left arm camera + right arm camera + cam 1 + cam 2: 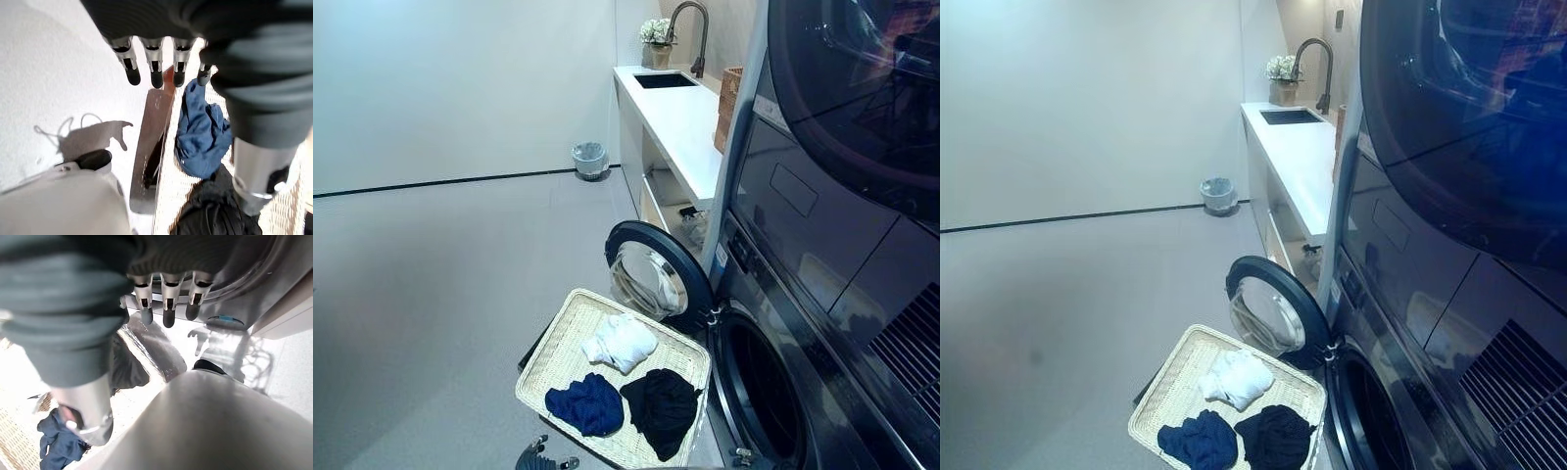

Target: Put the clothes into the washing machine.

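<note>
A pale woven basket stands on a dark support beside the washing machine's open drum. Its round door is swung out behind the basket. Inside the basket lie a white garment, a dark blue one and a black one. My left hand hangs open above the basket's near edge, with the blue garment just past its fingers; its fingertips peek in at the bottom of the left eye view. My right hand is open and holds nothing, close to the machine's front.
A second dark machine is stacked above the washer. A white counter with a sink, a tap and a flower pot runs along the back right. A small bin stands by the far wall.
</note>
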Robot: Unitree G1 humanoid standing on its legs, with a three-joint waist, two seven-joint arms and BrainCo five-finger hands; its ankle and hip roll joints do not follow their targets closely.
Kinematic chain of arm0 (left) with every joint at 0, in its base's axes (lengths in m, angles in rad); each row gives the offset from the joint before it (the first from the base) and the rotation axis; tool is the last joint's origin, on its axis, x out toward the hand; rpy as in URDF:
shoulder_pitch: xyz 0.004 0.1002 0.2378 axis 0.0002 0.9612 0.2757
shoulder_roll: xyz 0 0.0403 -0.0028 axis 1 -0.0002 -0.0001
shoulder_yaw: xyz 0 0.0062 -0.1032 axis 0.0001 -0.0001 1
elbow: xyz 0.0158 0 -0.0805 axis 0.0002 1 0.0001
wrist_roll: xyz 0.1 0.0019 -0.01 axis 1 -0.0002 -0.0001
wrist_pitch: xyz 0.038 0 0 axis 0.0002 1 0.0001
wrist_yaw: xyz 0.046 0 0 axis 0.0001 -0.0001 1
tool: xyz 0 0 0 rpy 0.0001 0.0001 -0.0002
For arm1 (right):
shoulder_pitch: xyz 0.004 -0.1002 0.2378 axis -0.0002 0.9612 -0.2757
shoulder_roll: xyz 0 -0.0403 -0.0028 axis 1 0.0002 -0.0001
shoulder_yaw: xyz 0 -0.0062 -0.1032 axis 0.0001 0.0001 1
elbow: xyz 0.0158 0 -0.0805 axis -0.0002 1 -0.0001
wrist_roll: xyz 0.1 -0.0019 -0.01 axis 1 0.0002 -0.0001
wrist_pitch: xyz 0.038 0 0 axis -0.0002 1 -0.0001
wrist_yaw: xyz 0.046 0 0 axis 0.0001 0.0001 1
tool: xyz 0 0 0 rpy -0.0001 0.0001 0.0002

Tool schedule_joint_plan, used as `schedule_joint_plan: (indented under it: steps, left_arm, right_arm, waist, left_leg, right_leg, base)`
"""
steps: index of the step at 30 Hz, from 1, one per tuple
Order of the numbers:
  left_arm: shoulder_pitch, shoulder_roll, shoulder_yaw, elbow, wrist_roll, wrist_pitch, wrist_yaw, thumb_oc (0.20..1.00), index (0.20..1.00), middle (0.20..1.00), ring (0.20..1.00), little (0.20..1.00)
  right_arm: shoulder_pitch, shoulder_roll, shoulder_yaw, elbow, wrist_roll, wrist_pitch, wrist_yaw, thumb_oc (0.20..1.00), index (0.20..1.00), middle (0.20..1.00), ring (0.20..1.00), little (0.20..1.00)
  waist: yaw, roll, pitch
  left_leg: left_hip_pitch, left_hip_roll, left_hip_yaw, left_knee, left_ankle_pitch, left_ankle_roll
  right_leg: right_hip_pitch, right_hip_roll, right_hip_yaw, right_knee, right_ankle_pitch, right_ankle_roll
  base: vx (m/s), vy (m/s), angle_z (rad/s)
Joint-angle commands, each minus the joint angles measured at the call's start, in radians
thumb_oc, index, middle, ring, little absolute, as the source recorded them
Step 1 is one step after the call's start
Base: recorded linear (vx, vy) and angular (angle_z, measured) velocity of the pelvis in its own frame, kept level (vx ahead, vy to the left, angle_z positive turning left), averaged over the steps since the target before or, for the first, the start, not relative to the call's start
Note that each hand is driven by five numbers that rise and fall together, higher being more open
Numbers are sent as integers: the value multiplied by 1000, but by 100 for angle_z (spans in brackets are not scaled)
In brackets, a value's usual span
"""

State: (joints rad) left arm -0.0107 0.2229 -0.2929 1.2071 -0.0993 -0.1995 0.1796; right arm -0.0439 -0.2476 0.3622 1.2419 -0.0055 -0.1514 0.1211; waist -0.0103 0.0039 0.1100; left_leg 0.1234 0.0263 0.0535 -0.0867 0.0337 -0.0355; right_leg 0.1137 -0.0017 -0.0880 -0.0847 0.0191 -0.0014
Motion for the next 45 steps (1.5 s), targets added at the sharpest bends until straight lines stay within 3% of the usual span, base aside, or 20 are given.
schedule_joint_plan:
  steps: [1,5,8,12,15,21,26,32,45]
  left_arm:
    - [-123,-6,14,33,3,-74,128,1000,1000,1000,1000,1000]
    - [-163,3,14,20,-3,-95,214,1000,1000,1000,1000,1000]
    - [-230,9,-3,18,-6,-75,330,1000,1000,1000,1000,1000]
    - [-264,12,-2,23,-13,-53,380,1000,1000,1000,1000,1000]
    - [-336,26,-17,24,2,-4,449,1000,1000,1000,1000,1000]
    - [-475,64,-48,52,14,12,492,1000,1000,1000,1000,1000]
    - [-598,133,-52,74,13,42,484,1000,1000,1000,1000,1000]
    - [-675,180,-35,85,-35,47,474,1000,1000,1000,1000,1000]
    - [-817,237,-75,136,-64,223,346,1000,1000,1000,1000,1000]
  right_arm:
    - [-100,-1,23,2,46,-29,-14,1000,1000,1000,1000,1000]
    - [-120,-6,35,-23,78,-43,-31,1000,1000,1000,1000,1000]
    - [-162,-17,48,-44,113,-52,-44,1000,1000,1000,1000,1000]
    - [-177,-24,52,-51,118,-61,-48,1000,1000,1000,1000,1000]
    - [-220,-36,71,-76,153,-66,-70,1000,1000,1000,1000,1000]
    - [-330,-49,92,-85,199,-54,-109,1000,1000,1000,1000,1000]
    - [-408,-59,110,-87,235,-30,-139,1000,1000,1000,1000,1000]
    - [-447,-61,128,-104,256,-48,-157,1000,1000,1000,1000,1000]
    - [-527,-82,148,-231,364,-79,-173,1000,1000,1000,1000,1000]
  waist:
    - [4,-35,75]
    - [-1,-32,115]
    - [-15,-28,172]
    - [-23,-24,202]
    - [-37,-23,261]
    - [-55,-23,350]
    - [-69,-31,410]
    - [-84,-45,410]
    - [-132,-57,410]
  left_leg:
    - [-3,-73,10,43,-83,43]
    - [-40,-69,10,42,-72,44]
    - [-96,-67,14,56,-61,43]
    - [-119,-67,12,54,-52,44]
    - [-179,-65,17,58,-32,40]
    - [-302,-65,13,121,-20,32]
    - [-401,-84,15,192,-29,31]
    - [-537,-104,25,276,-37,23]
    - [-779,-110,48,388,-40,12]
  right_leg:
    - [-33,-15,19,59,-4,87]
    - [-80,-20,22,73,2,89]
    - [-146,-19,37,94,12,87]
    - [-172,-17,47,97,19,87]
    - [-238,-15,69,111,32,89]
    - [-358,-24,88,152,49,88]
    - [-456,-27,98,180,63,83]
    - [-578,-40,95,203,82,80]
    - [-820,-44,97,255,123,83]
  base:
    - [0,0,0]
    - [-96,31,-3]
    - [-161,57,-11]
    - [-71,51,-13]
    - [-110,52,-7]
    - [-116,68,-16]
    - [-81,61,-9]
    - [-55,39,-14]
    - [-27,49,-3]
